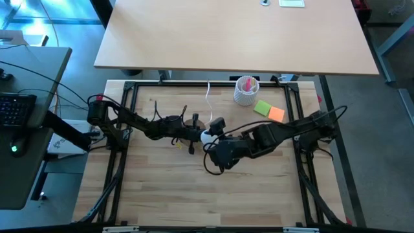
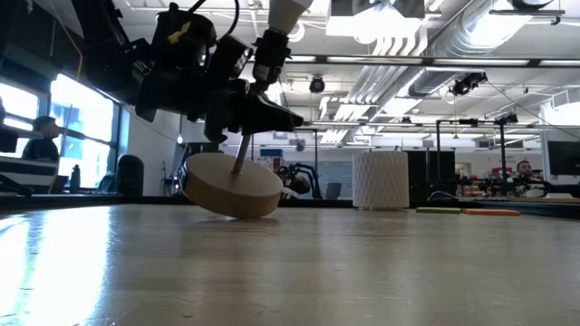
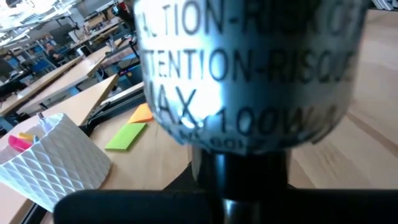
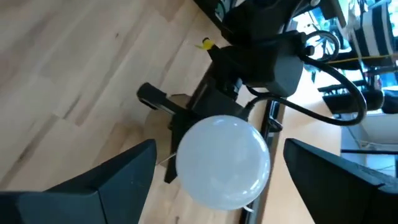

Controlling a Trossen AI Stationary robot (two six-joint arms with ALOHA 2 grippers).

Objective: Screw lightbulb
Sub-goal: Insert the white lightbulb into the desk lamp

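The lightbulb (image 4: 222, 163) sits at the middle of the tabletop (image 1: 194, 194), between the two arms, and appears already seated in the socket (image 3: 249, 68) of the wooden stand (image 2: 232, 186). In the right wrist view its white globe faces the camera, with the right hand's (image 4: 217, 174) two dark fingers (image 4: 87, 186) spread wide on either side and clear of the glass, so that hand holds nothing. In the high view the bulb (image 1: 207, 136) shows as a small white spot where the two hands meet.

The left hand (image 1: 191, 131) is closed on the stand's upright part just below the socket; in the left wrist view the silvery socket collar with its printed warning fills the picture right in front of the camera. In the low view the round wooden base is tipped, one edge on the tabletop and the other lifted, so the left hand carries the stand at a slant.

Judging by this, the threading looks largely done or between turns: the bulb stays in place with no grip on it. How deep the screw base sits cannot be seen. What may remain is further turns, setting the stand flat and letting go.

The white ribbed cup (image 1: 246, 92) and coloured sticky notes (image 1: 269, 110) lie well apart, toward the far edge.
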